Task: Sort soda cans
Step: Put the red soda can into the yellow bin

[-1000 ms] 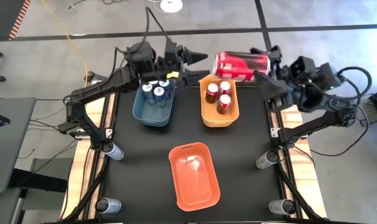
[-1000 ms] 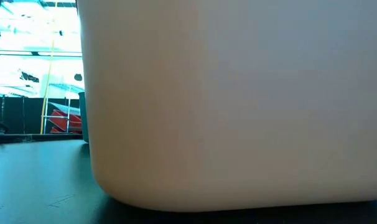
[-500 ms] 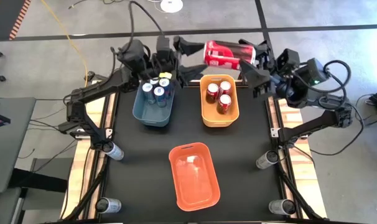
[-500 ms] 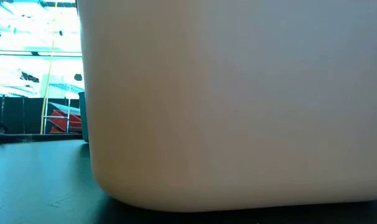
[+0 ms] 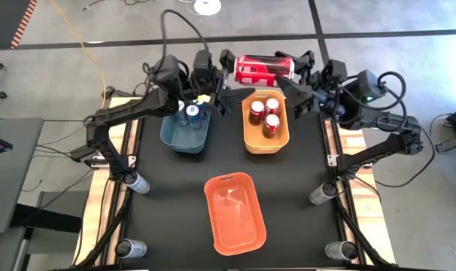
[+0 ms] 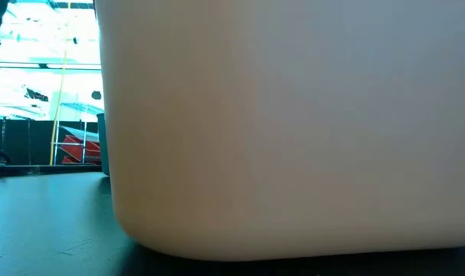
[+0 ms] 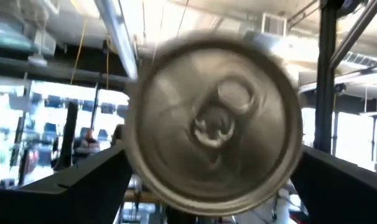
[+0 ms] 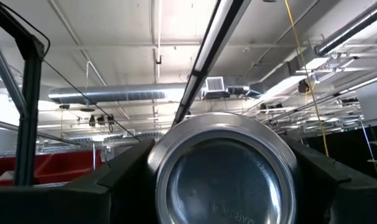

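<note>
One red can [image 5: 262, 68] hangs sideways at twelve o'clock, clamped by your right gripper [image 5: 294, 66]; your left gripper [image 5: 226, 69] gapes wide at its other end. Handover's underway: close left next.

Both arms are reaching to the far edge of the desk, pincers facing each other. The right pincer [image 5: 292, 66] is gripping one end of a sideways red can [image 5: 262, 68], fingers clamped along its sides. The left pincer [image 5: 226, 68] is sitting wide open at the can's other end, its fingers flanking the lid.
</note>
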`<action>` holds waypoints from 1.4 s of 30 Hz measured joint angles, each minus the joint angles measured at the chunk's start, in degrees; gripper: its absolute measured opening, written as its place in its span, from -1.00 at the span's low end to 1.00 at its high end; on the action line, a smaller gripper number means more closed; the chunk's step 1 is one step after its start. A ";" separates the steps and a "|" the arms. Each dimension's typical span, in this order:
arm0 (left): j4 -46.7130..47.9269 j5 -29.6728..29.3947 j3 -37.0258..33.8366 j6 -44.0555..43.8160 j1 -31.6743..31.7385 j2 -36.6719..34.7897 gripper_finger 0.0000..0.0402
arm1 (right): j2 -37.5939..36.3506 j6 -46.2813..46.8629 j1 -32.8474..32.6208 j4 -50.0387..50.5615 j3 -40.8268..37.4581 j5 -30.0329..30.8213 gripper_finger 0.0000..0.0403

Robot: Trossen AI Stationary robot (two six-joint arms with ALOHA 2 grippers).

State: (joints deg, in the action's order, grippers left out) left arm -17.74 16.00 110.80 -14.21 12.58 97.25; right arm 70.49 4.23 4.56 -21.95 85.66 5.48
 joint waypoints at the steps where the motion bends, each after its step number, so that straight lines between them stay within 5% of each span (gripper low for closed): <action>1: -1.24 0.01 0.01 0.24 0.01 -0.05 0.99 | -0.07 0.02 0.00 0.01 0.04 -0.10 0.52; 7: -3.31 -0.03 0.05 1.37 0.07 -0.25 0.93 | 0.34 0.36 -0.03 1.39 0.07 -0.33 0.52; 17: -2.00 0.73 0.04 1.63 0.07 -0.15 0.50 | 0.93 0.99 -0.03 0.78 0.07 -0.29 0.52; 24: -0.16 0.73 0.03 1.04 0.35 -0.20 0.49 | 0.71 4.48 1.01 5.21 0.22 -1.10 0.61; 33: 12.70 1.34 -0.15 4.05 1.74 -1.45 0.49 | -3.23 9.98 1.94 21.25 -0.02 -0.65 0.92; 42: 30.33 -0.34 0.01 9.69 2.30 -4.02 0.49 | -11.40 13.37 1.92 36.93 0.09 5.81 0.95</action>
State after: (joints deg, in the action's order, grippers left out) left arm 12.59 15.66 110.81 -4.53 14.88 93.23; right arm 59.09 17.60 6.48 14.98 85.76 11.29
